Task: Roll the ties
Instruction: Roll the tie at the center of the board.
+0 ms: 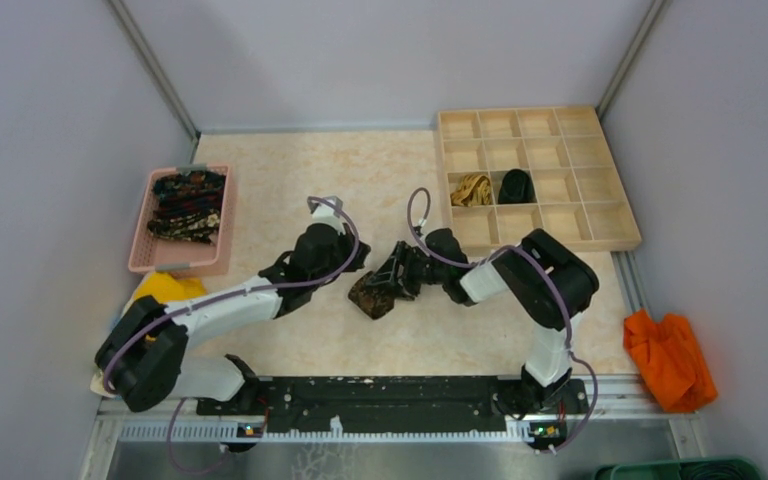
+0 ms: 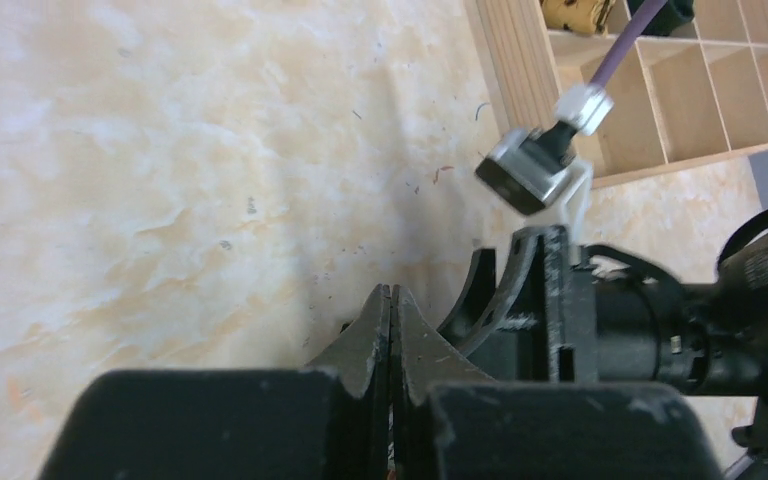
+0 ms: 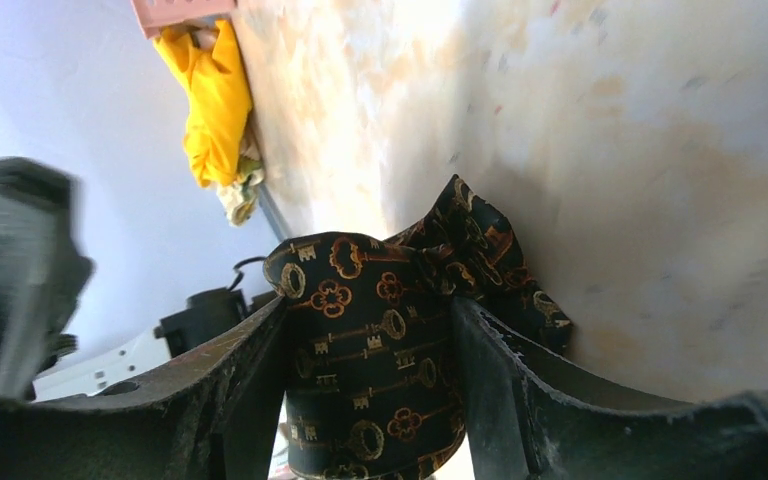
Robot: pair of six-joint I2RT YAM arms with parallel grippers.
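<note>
Clamping a rolled dark fabric necktie with gold key print [image 1: 370, 297] in the right gripper [image 1: 400, 275], mid-table (apparently not yet fully rolled). With the left gripper [image 2: 391, 300] pinched shut on nothing, just left. Probably still the rolling step: next, open the right gripper and let the tie go on the table.

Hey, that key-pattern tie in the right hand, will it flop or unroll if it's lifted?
Probably floppy: the tie is soft cloth, with a loose fold bulging past the right hand. The roll may loosen if the squeeze eases, since nothing visible fastens it. It likely slips little, bunched between both fingers.
</note>
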